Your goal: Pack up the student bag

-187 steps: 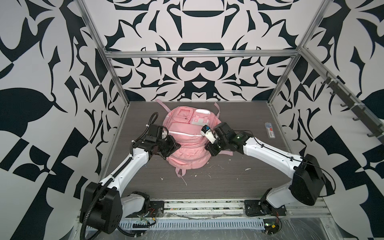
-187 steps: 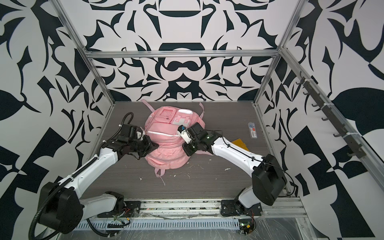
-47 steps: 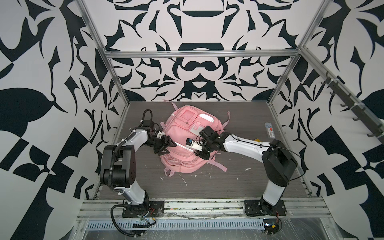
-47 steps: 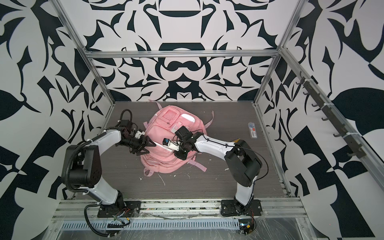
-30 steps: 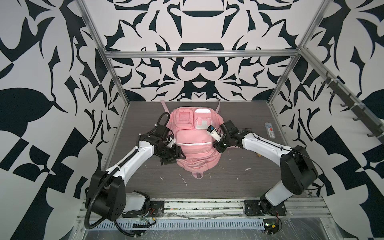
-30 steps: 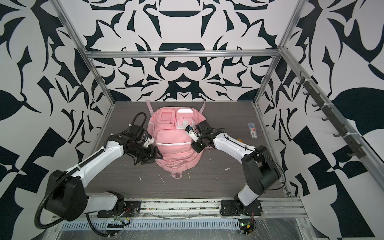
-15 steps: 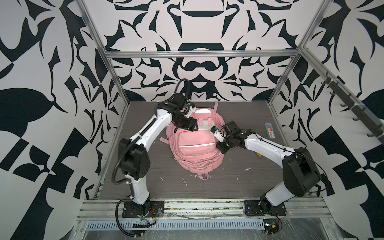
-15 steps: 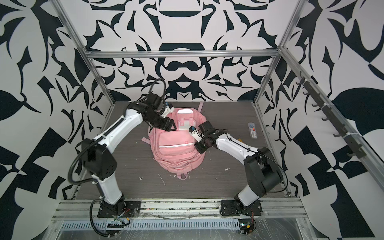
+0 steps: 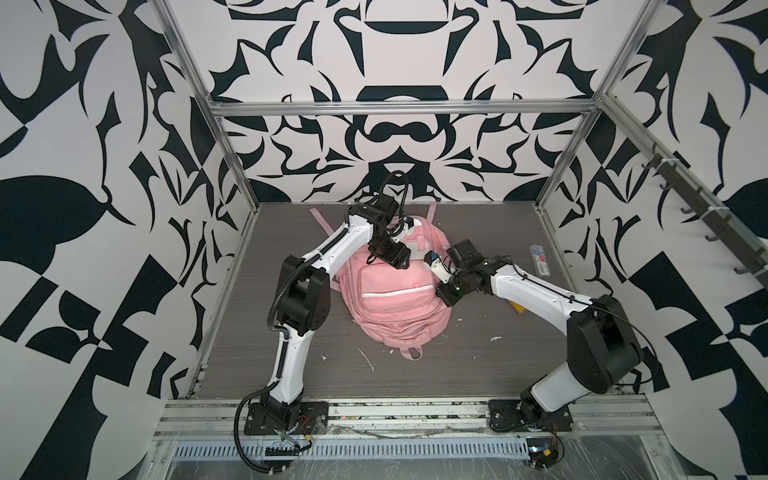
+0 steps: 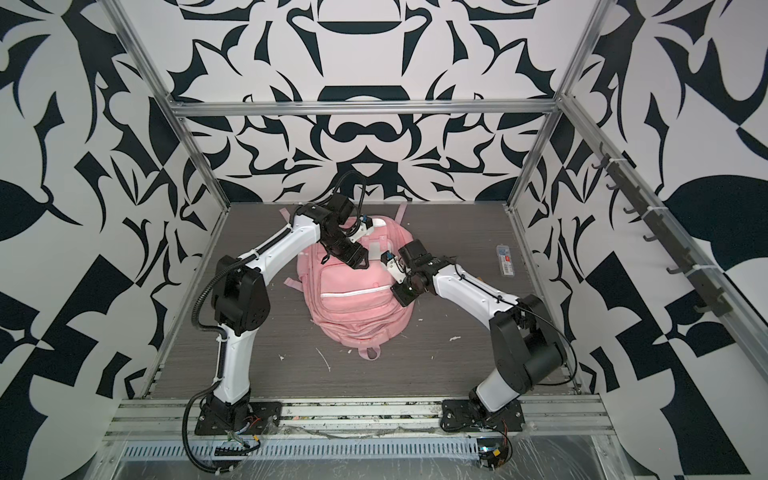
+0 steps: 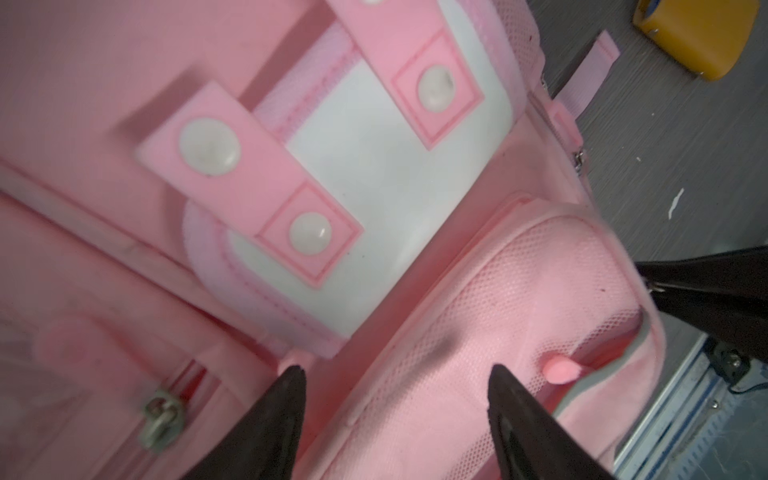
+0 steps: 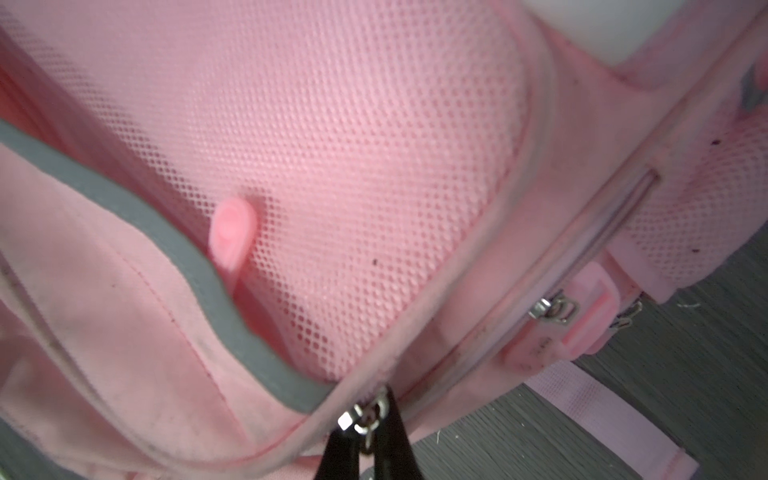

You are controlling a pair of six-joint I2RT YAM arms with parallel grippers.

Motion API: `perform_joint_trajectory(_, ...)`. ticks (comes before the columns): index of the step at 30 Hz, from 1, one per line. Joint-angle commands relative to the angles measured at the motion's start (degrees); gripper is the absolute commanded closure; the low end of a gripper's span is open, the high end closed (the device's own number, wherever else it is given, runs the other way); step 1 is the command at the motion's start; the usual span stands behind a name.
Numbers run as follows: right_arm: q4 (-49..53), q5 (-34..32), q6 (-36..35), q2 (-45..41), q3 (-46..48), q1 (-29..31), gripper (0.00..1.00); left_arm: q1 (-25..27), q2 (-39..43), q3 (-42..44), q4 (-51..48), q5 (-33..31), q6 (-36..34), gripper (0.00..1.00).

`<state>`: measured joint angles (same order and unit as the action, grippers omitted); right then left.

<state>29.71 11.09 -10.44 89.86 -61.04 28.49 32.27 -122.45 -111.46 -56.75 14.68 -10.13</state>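
Note:
The student bag (image 9: 395, 299) (image 10: 357, 299), a pink backpack, lies front up in the middle of the table in both top views. My left gripper (image 9: 398, 259) (image 10: 355, 258) (image 11: 395, 370) hovers open over its upper front. Between the black fingertips (image 11: 291, 386) lies the pink mesh pocket (image 11: 519, 291) beside a white patch (image 11: 374, 166), and nothing is gripped. My right gripper (image 9: 446, 296) (image 10: 401, 296) (image 12: 372, 417) sits at the bag's right side, shut on a metal zipper pull (image 12: 361, 417) at the edge of the mesh pocket (image 12: 332, 166).
A clear pencil case (image 9: 540, 258) (image 10: 506, 259) lies by the right wall. A yellow object (image 9: 519, 308) (image 11: 685, 45) sits half hidden under the right arm. Pink straps (image 9: 320, 218) trail behind the bag. White scraps (image 9: 365, 359) dot the table's front.
The left arm swung from the bag's left side to its back, and its gripper has come down over the upper front with the jaws much wider. The right gripper keeps its grip.

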Motion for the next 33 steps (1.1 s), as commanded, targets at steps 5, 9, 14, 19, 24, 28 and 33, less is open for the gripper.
perform_joint_trajectory(5,4.2,-1.3,0.8,-2.1,-3.1,-0.3,1.0,2.1,-1.9,2.3,-3.4,-1.8,-4.8,0.31)
perform_joint_trajectory(9,6.0,-3.0,0.3,-0.2,-5.5,-0.3,1.0,2.3,-0.4,5.4,-2.0,-3.3,-4.5,0.47)
perform_joint_trajectory(14,5.8,-5.0,0.4,-0.2,-5.3,-0.3,1.0,2.3,1.9,9.4,-0.6,-4.1,-4.7,0.71)
perform_joint_trajectory(19,5.3,-6.2,-0.1,-1.8,-4.3,-0.3,1.0,3.1,4.5,12.1,0.9,-5.7,-3.1,0.91)
perform_joint_trajectory(24,5.5,-7.7,-1.4,-3.0,-3.4,-0.3,1.0,3.9,7.4,14.1,1.3,-5.7,-1.3,1.0)
perform_joint_trajectory(28,5.2,-7.9,-2.7,-5.0,-1.8,-0.3,1.0,3.5,10.3,16.3,2.1,-4.9,2.5,1.0)
perform_joint_trajectory(33,5.6,-8.6,-7.1,-9.0,2.2,-0.2,1.0,-0.8,13.1,19.0,2.6,-1.0,10.1,1.0)
